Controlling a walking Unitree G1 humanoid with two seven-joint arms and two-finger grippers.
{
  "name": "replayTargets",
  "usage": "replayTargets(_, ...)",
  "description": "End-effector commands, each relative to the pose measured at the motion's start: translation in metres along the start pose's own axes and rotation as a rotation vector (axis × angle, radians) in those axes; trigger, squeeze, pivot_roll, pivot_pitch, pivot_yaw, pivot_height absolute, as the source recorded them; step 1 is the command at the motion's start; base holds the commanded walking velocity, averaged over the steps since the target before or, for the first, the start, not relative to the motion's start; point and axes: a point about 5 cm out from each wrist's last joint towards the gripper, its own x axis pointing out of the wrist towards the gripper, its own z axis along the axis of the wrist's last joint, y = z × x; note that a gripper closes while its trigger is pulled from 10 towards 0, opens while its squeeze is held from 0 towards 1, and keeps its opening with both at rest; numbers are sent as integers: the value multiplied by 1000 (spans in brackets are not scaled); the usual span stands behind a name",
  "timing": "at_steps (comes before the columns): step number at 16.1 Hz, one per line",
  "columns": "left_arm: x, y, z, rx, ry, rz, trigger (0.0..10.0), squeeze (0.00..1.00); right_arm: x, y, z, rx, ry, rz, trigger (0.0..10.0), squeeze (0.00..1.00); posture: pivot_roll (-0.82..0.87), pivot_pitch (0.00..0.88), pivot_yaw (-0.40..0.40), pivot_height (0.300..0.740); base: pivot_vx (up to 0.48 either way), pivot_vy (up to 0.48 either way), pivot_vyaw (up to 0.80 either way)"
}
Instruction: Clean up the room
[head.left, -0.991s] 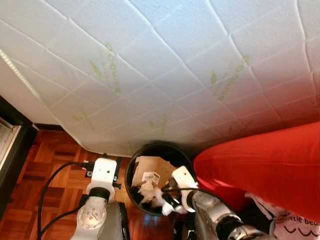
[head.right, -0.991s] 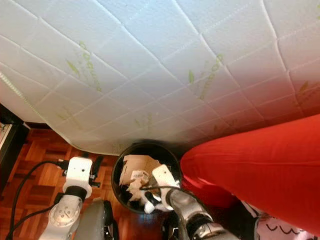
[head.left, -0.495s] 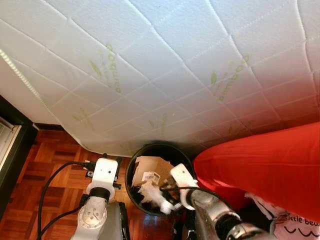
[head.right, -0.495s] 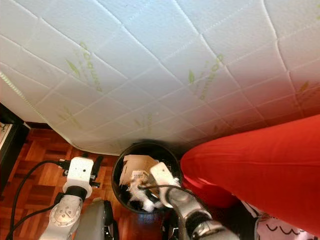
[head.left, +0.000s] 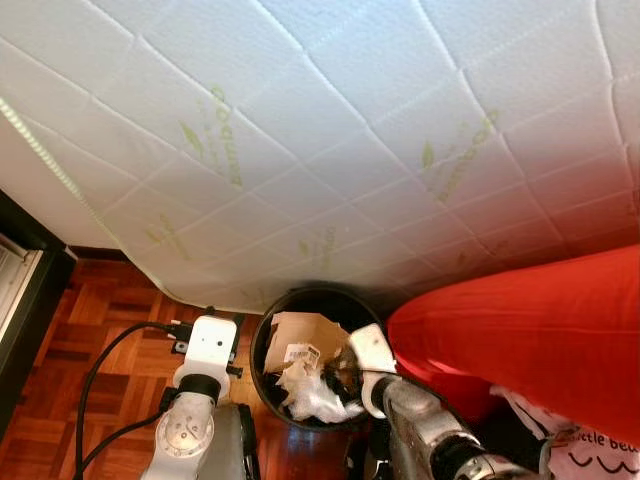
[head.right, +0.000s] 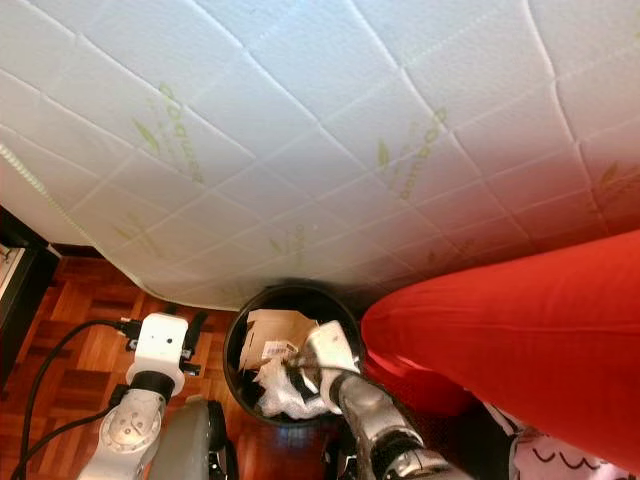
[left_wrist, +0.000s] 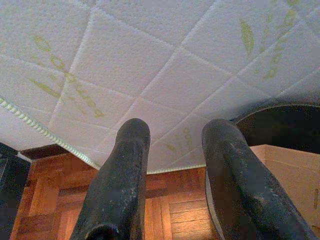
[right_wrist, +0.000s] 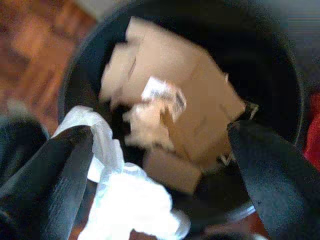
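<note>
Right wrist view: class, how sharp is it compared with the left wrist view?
Right wrist view: soft and motion-blurred across the round black bin, brown cardboard and white crumpled plastic. Left wrist view: sharper, the white quilted mattress stitching crisp, evenly lit.

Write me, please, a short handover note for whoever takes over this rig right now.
Right gripper: open, over the black bin, white plastic still clinging to one finger.
Left gripper: open, empty, idle beside the bin above the wood floor.
White crumpled trash hangs over the bin with a cardboard box in it.
Done: that trash is at the bin, not yet off the finger.
Left: let the trash drop into the bin, withdraw the right arm; probably look for more clutter near the mattress and red fabric.
</note>
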Motion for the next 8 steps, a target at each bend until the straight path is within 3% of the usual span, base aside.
replayTargets(1, -6, -4, -11, 6, 45, -15, 10000, 0, -3, 1, -12, 35, -4, -17, 10000, 0, 176, 440, -91, 615, 0, 0, 0)
replayTargets(2, -6, -4, -11, 7, 44, -14, 10000, 0, -3, 0, -17, 38, 57, -18, 10000, 0, 176, 440, -91, 615, 0, 0, 0)
replayTargets(3, -6, -4, -11, 6, 45, -14, 10000, 0, -5, -5, -27, -181, 334, -18, 10000, 0, 172, 439, -92, 615, 0, 0, 0)
replayTargets(4, -6, -4, -10, 5, 44, -14, 10000, 0, -6, -9, -28, -241, 383, -25, 10000, 0, 177, 440, -92, 615, 0, 0, 0)
replayTargets(6, -6, -4, -10, 5, 44, -14, 10000, 0, -5, -2, -32, -27, 296, -13, 10000, 0, 177, 442, -91, 615, 0, 0, 0)
replayTargets(7, -6, -4, -10, 5, 44, -14, 10000, 0, -5, -2, -32, -19, 291, -13, 10000, 0, 174, 443, -92, 615, 0, 0, 0)
replayTargets(8, -6, -4, -11, -1, 47, -15, 10000, 0, -5, -4, -28, -128, 299, 0, 10000, 1000, 175, 443, -90, 615, 0, 0, 0)
